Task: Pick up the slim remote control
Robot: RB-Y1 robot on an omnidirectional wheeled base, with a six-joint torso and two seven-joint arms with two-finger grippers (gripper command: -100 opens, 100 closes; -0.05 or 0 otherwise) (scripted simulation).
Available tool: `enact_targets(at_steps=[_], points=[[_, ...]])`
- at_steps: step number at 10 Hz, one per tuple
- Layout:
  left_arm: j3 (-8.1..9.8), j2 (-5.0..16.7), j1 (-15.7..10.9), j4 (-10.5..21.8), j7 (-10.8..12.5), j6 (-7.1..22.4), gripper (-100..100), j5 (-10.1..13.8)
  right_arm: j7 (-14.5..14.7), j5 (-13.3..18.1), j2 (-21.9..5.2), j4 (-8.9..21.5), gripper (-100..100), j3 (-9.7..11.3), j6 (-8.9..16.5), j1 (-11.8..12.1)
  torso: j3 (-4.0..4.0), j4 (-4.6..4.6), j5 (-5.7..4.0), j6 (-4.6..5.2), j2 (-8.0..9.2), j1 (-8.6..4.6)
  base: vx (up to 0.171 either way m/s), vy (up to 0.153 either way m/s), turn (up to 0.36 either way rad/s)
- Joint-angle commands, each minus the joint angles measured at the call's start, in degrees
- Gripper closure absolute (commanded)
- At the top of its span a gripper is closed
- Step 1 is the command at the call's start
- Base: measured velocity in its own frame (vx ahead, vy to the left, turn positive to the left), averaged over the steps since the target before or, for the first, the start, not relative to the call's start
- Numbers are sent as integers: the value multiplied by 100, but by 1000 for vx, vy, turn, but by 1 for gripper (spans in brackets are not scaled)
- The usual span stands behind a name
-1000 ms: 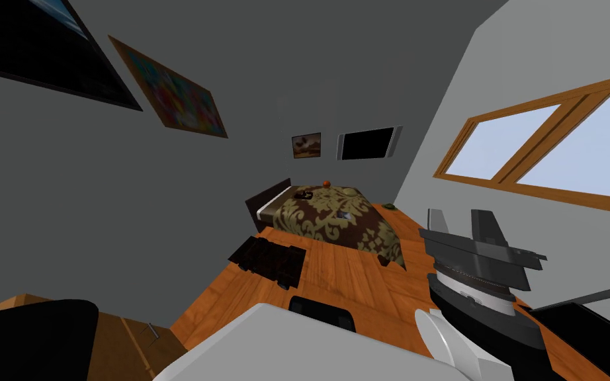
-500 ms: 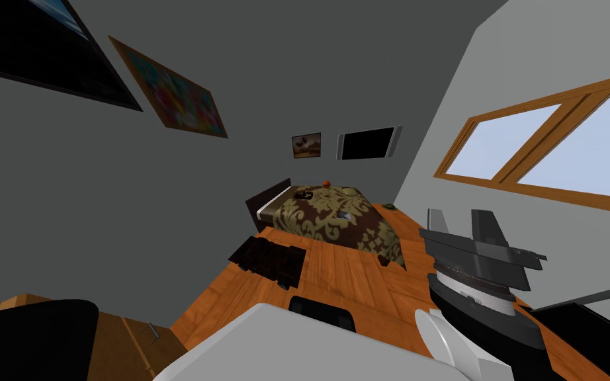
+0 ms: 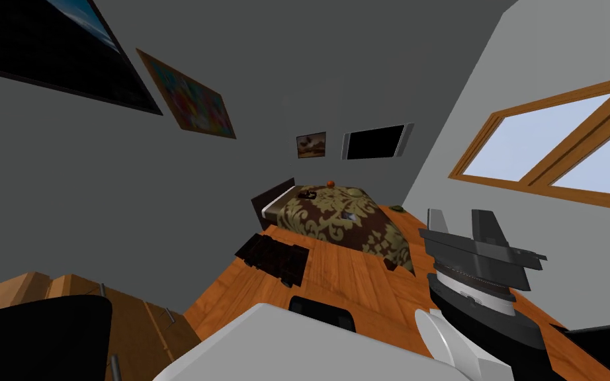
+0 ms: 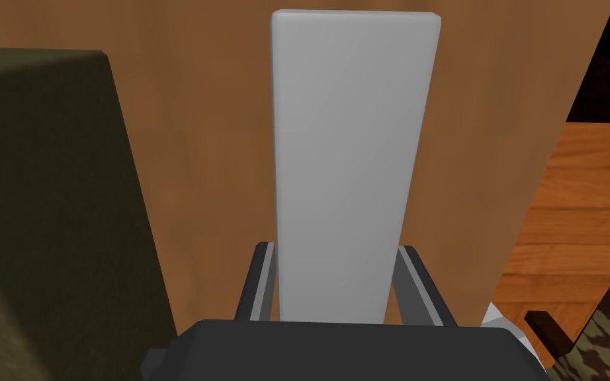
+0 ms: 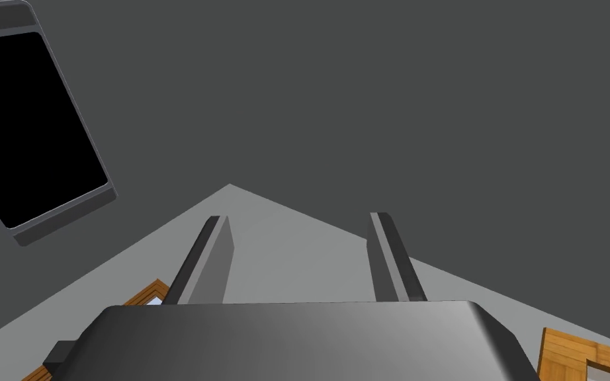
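Left gripper (image 4: pixel 336 246): both fingers clamped on the long sides of the remote (image 4: pixel 353 145), a plain light grey slim slab that stands straight out from the gripper's dark body. Just beyond it is a flat brown wooden panel (image 4: pixel 211 132). A dark olive block (image 4: pixel 45 198) lies to one side of the gripper and orange wood floor (image 4: pixel 581 198) to the other. Right gripper (image 3: pixel 459 215): raised at near right, fingers apart, nothing between them. Farther out on the floor, at left, is a low dark brown piece (image 3: pixel 270 256), possibly a mat; too little detail to tell. Beyond that is the bed (image 3: pixel 340 221), with a brown cover patterned in tan and a small orange ball (image 3: pixel 330 182) at its far end. Far wall: small picture (image 3: pixel 311 144) and black panel (image 3: pixel 375 141) side by side. Right wall: wood-framed window (image 3: pixel 548 145).
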Motion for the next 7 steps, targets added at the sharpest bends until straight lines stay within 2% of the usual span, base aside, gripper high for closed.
enact_targets(at_steps=[1, 5, 6, 7], points=[[115, 52, 158, -194, 57, 43, 100, 59, 0, 0, 0, 0, 0, 0, 0, 0, 0, 0, 0, 0, 0, 0, -10, 31, 87], [340, 237, 499, -679, 257, 205, 100, 161, 0, 0, 0, 0, 0, 0, 0, 0, -2, -1, -1, -1, -2, -6, -10, 28, 101], [291, 214, 434, -602, 228, 192, 100, 135, 0, 0, 0, 0, 0, 0, 0, 0, -2, -1, -2, -3, -3, -6, -3, 12, 16], [298, 217, 442, -612, 234, 195, 0, 140, 0, 0, 0, 0, 0, 0, 0, 0, -2, -1, -2, -1, -2, -10, 0, 0, 0]])
